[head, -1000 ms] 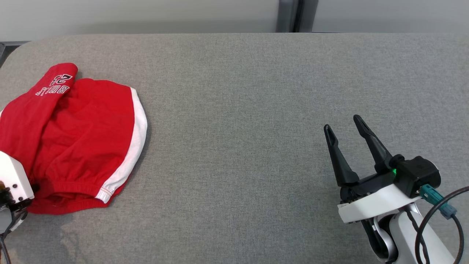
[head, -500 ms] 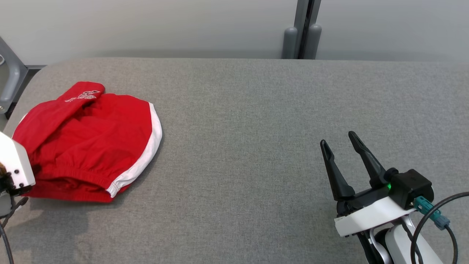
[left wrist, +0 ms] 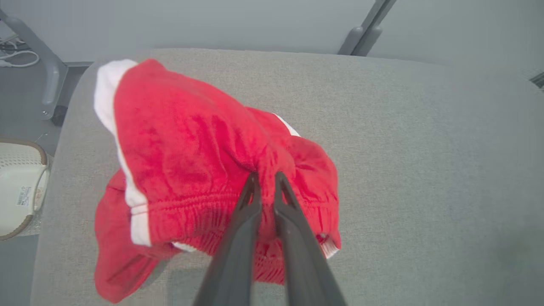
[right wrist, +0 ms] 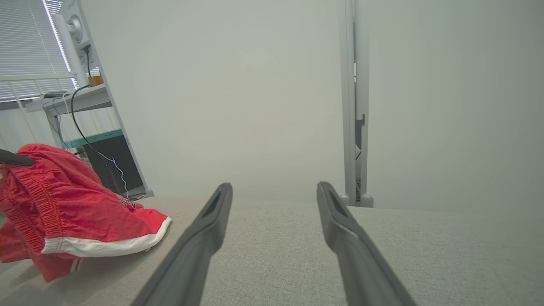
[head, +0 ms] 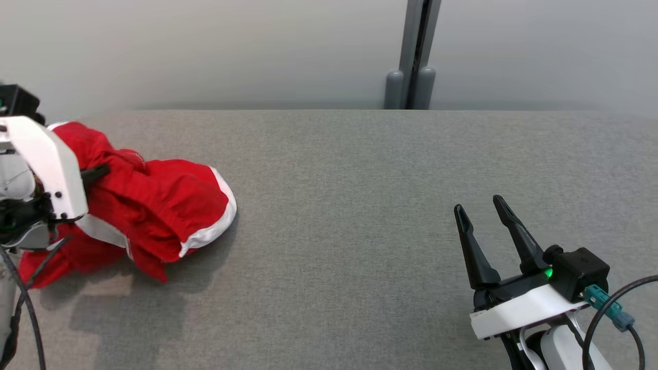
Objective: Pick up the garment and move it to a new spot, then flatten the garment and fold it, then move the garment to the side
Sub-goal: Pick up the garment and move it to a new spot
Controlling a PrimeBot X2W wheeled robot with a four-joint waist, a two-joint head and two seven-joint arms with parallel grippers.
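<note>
Shorts [left wrist: 182, 140] sat bunched at table's [head: 360, 205] left end, part raised off it. My L gripper [left wrist: 266, 175] was clamped on the waistband. My R gripper [head: 479, 204] hung over the right side, fingers apart, w/ nothing in it.

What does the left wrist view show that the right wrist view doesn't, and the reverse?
Left wrist view: the left gripper shut on the red garment near its elastic waistband, the cloth bunched and partly raised; a pale object on the floor at the side, too cropped to identify.
Right wrist view: the right gripper open and holding nothing, with window blinds and a desk trailing cables behind.
Both: the garment's white trim, the grey table and the upright post at the wall.
</note>
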